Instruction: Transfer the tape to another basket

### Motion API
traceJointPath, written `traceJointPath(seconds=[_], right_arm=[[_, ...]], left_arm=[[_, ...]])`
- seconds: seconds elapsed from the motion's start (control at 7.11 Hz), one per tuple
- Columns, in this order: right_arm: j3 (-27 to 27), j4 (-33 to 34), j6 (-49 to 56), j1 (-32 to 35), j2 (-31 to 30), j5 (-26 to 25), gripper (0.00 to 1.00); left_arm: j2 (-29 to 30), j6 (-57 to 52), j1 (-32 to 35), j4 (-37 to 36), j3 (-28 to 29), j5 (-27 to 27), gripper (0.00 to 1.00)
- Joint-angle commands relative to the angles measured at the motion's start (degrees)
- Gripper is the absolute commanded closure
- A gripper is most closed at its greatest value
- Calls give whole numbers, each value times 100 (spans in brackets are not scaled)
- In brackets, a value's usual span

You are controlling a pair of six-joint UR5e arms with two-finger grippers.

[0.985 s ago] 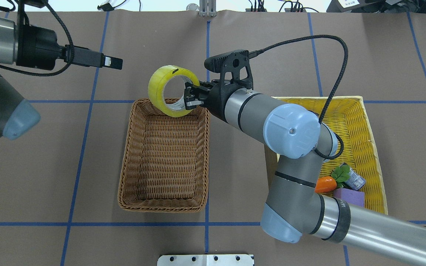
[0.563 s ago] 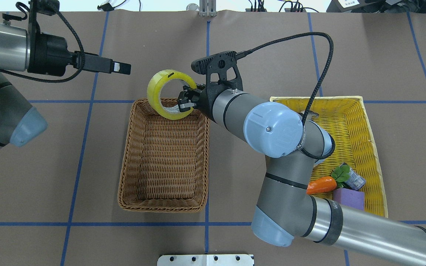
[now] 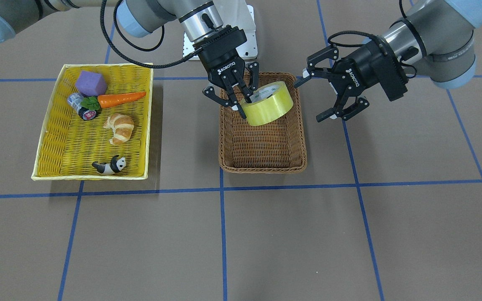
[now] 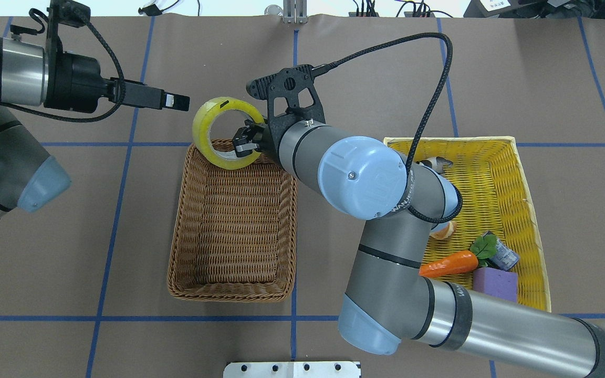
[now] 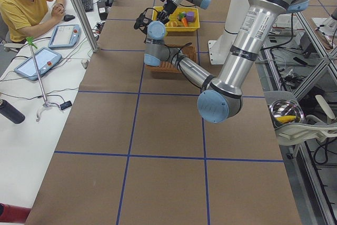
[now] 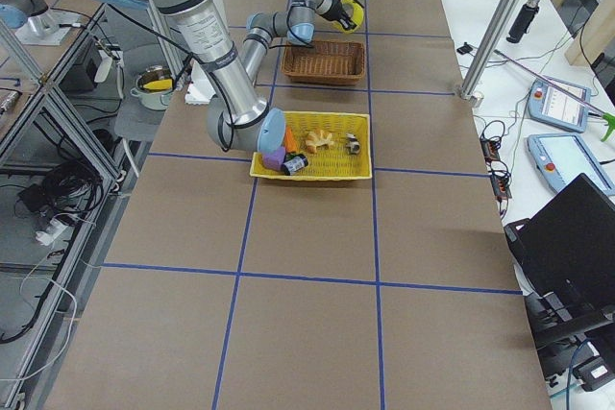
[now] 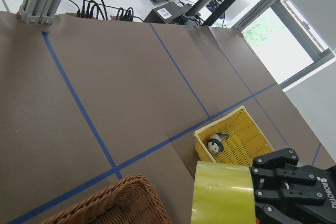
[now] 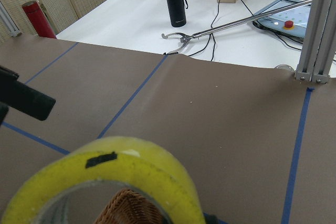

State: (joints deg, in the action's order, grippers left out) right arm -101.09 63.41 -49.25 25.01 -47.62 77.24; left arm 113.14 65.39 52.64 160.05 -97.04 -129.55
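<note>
tape [image 4: 201,131]: held on edge and tilted, its open core turned up toward the overhead camera. In that view it hangs over the 11 o'clock corner of the basket, with part of the ring past the far rim. The left wrist view shows a gap between the roll and the wicker.
right pincer [image 3: 242,104]: clamped on the wall of the roll, one finger inside the white printed core and the other against the yellow outside. Seen from overhead, the grip is at about 4 o'clock on the ring.
left pincer [image 3: 313,101]: fingers spread wide and holding nothing. In the overhead view it sits at the tape's 10 o'clock, near it but apart, tips aimed at the roll.
basket [image 4: 229,296]: brown wicker, resting on the desk, its long sides running 12 to 6 in the overhead view.
yellow basket [image 4: 512,173]: at 3 o'clock from the brown one, well apart.
contents of the yellow basket, front-facing view: purple block [image 3: 91,82] in the 11 o'clock corner, carrot [image 3: 121,98] just beside it, cylinder [image 3: 81,108] against the carrot's leaves, croissant [image 3: 119,127] near the middle, panda figure [image 3: 109,166] toward 6 o'clock.
desk [image 4: 45,262]: brown cover with a grid of blue lines.
</note>
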Motion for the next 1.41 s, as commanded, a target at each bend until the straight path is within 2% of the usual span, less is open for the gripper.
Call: traceJointPath(seconds=[0.0, 0.84, 0.99, 1.13, 1.27], right_arm=[[1, 31, 65, -40, 42, -7, 100], [-43, 31, 65, -119, 60, -16, 100], [-60, 31, 74, -119, 60, -16, 100], [-104, -12, 300, -119, 68, -25, 87], [-252, 5, 293, -119, -18, 19, 29]], left_arm=[[6, -9, -87, 9, -8, 0, 1], [85, -27, -395, 61, -52, 9, 2], [85, -9, -395, 62, -61, 9, 41], [50, 174, -412, 70, -52, 0, 99], [33, 376, -413, 157, -8, 0, 100]])
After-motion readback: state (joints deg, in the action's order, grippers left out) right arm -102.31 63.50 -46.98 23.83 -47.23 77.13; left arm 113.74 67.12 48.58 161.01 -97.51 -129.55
